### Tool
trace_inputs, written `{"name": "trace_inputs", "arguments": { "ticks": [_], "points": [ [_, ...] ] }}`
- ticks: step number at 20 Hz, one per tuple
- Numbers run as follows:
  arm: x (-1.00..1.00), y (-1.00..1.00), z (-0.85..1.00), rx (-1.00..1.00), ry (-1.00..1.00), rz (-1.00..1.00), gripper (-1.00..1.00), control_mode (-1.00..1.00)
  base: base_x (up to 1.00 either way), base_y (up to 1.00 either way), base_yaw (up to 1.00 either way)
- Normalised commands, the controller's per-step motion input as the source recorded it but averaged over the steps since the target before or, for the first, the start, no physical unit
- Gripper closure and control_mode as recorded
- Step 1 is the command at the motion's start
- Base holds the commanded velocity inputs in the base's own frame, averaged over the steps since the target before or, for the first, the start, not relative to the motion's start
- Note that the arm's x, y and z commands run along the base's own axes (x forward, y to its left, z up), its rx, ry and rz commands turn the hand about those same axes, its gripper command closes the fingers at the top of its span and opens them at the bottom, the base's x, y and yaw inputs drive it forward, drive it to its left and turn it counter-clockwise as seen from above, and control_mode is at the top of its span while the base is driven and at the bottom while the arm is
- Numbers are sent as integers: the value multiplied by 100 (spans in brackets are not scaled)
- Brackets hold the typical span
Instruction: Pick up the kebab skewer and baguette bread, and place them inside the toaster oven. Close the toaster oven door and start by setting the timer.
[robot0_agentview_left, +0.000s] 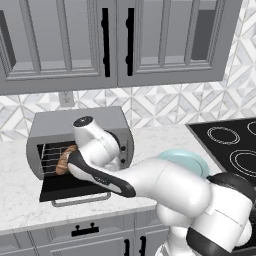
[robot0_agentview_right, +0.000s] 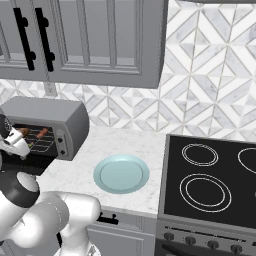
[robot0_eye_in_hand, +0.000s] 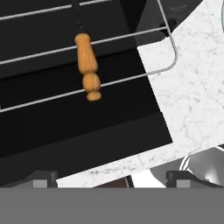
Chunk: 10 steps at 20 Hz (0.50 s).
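I have the toaster oven (robot0_agentview_left: 80, 140) standing on the marble bench (robot0_agentview_left: 165, 142) under the grey wall cabinets (robot0_agentview_left: 115, 40), with the toaster oven door (robot0_agentview_left: 70, 189) dropped fully open toward me. In the left base view the arm reaches in front of the cavity, and a golden-brown piece that I take for the baguette bread (robot0_agentview_left: 62, 161) lies on the wire rack (robot0_agentview_left: 50, 152) just beside the arm's dark wrist.

From the right base view I can see reddish chunks of the kebab skewer (robot0_agentview_right: 41, 133) on the rack inside the oven. In the hand view its turned wooden handle (robot0_eye_in_hand: 87, 65) lies across the rack wires, above the dark glass of the open door.

The pincer (robot0_eye_in_hand: 111, 179) is released, its two dark fingertips (robot0_eye_in_hand: 43, 178) standing wide apart at the bottom of the hand view with nothing between them.

A pale blue plate (robot0_agentview_right: 121, 173) sits on the bench between the oven and the black cooktop (robot0_agentview_right: 212, 175).
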Motion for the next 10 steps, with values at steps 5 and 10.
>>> {"name": "trace_inputs", "arguments": {
  "ticks": [5, 10],
  "points": [
    [0, 8, -39, 8, 0, -17, -100, -100, 0, 0, 0],
    [31, 5, -31, 7, -1, -10, -100, -100, 0, 0, 0]
  ]
}}
